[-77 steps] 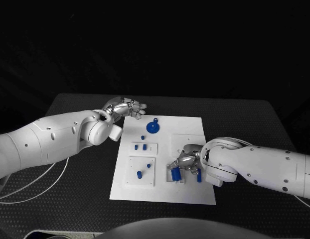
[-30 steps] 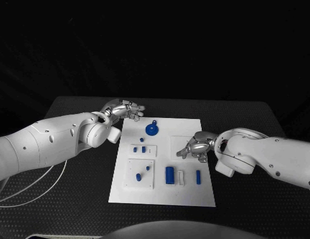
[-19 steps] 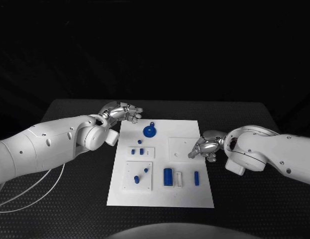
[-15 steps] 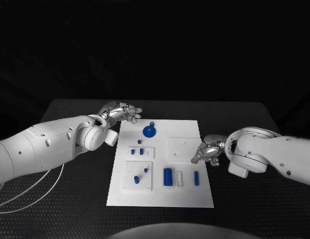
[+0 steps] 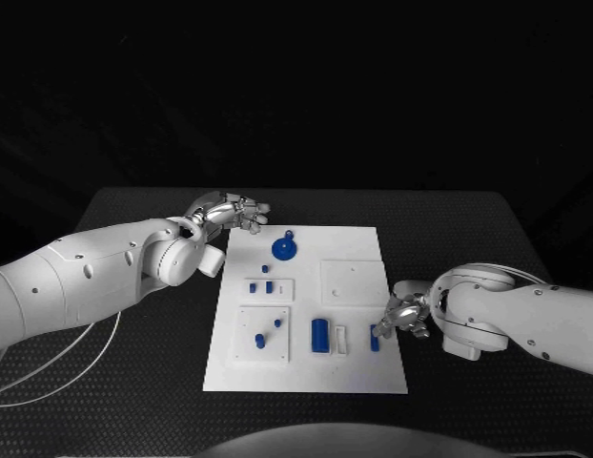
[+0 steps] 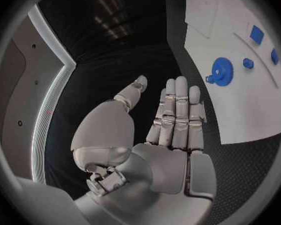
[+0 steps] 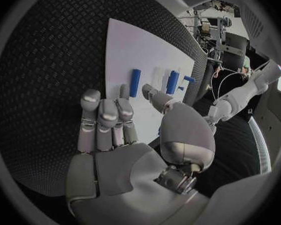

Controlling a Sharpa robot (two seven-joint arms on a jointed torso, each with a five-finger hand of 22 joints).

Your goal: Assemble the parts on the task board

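Two hands, head view: the left hand [image 5: 232,211] hangs just off the far left corner of the task board [image 5: 355,372], holding nothing; the right hand [image 5: 404,315] sits at the board's right edge, close beside the thin blue bar [image 5: 375,338], and whether it touches the bar I cannot tell.
Parts, head view: a blue gear [image 5: 284,251] lies near the far end, two small blue pieces [image 5: 261,286] sit in a small plate at mid-board, two more [image 5: 268,330] in the near-left plate, and a thick blue cylinder [image 5: 320,334] lies near the bar.
Left wrist view: the left hand [image 6: 168,117] is flat, fingers straight and side by side, thumb apart, empty; the gear [image 6: 221,78] lies just ahead on the board [image 6: 240,120], likely its next part.
Right wrist view: the right hand [image 7: 112,120] has fingers bent partway, thumb out, nothing between them; the bar [image 7: 135,82] lies just beyond its fingertips on the board [image 7: 131,47], so a pick-up looks intended.
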